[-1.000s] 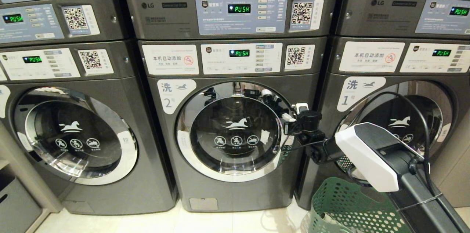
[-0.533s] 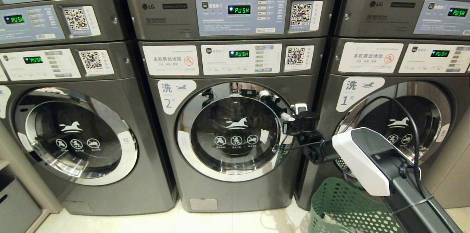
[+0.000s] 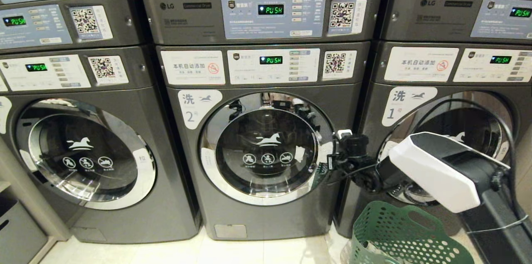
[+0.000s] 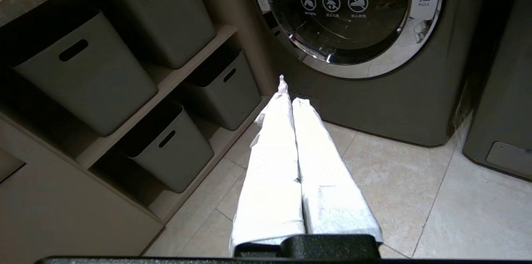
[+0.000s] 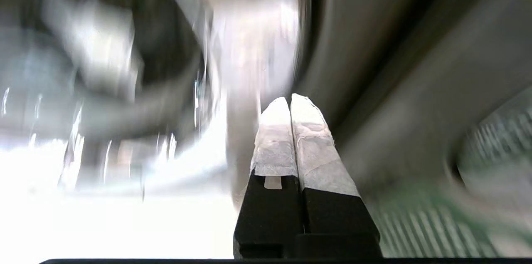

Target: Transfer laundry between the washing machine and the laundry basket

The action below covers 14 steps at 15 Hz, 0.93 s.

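The middle washing machine, marked 2, has its round glass door (image 3: 266, 149) shut. My right gripper (image 3: 331, 162) is at the door's right rim, shut with nothing between its taped fingers (image 5: 309, 139). Its own view is blurred and shows my right gripper (image 5: 290, 99) close to the chrome rim. The green laundry basket (image 3: 386, 222) stands on the floor below my right arm. I cannot make out any laundry. My left gripper (image 4: 291, 95) is shut and empty, hanging low over the floor tiles in front of the left machine's door (image 4: 345, 6).
Washers stand left (image 3: 83, 151) and right (image 3: 469, 122) of the middle one, with dryers stacked above. Grey storage bins (image 4: 83, 68) sit on shelves to the far left. My white right forearm (image 3: 436, 172) crosses in front of the right washer.
My right gripper has sunk a little along the door's right rim and the forearm has swung to the right. The door stays shut. The left arm has not moved.
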### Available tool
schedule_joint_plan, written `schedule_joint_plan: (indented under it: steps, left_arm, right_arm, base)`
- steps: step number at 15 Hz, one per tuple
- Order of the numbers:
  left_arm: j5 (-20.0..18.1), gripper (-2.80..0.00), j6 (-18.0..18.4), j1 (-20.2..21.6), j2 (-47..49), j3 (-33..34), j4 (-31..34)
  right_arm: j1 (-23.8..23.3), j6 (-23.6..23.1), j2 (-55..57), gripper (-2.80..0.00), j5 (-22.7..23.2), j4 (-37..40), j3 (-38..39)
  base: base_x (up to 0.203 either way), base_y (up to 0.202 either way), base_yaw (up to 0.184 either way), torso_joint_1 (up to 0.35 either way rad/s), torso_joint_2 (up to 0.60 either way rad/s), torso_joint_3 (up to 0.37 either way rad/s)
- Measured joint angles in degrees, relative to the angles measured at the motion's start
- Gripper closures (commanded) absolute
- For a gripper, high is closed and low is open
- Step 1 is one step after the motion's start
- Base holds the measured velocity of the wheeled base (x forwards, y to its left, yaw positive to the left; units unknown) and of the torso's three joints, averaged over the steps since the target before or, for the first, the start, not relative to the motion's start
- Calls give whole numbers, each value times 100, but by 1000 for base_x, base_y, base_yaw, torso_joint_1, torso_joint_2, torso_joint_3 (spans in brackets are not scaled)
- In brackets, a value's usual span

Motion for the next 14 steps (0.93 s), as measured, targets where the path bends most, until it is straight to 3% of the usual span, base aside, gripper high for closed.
schedule_joint_plan:
  steps: [2,7,11,14]
  left_arm:
    - [-299,0,-32,0,0,129,-50]
    - [-1797,0,-429,0,0,704,-94]
    - [-2479,0,-448,0,0,1337,-340]
    - [-3255,0,-443,0,0,1573,-356]
  right_arm:
    - [117,15,-1066,0,12,82,1518]
    - [260,68,-4181,0,-100,129,4642]
    - [-407,99,-6549,0,-204,-157,6800]
    - [-1060,-24,-8100,0,-225,-296,7785]
  base:
    - [0,0,0,0,0,0]
    - [0,0,0,0,0,0]
    - [0,0,0,0,0,0]
    - [0,0,0,0,0,0]
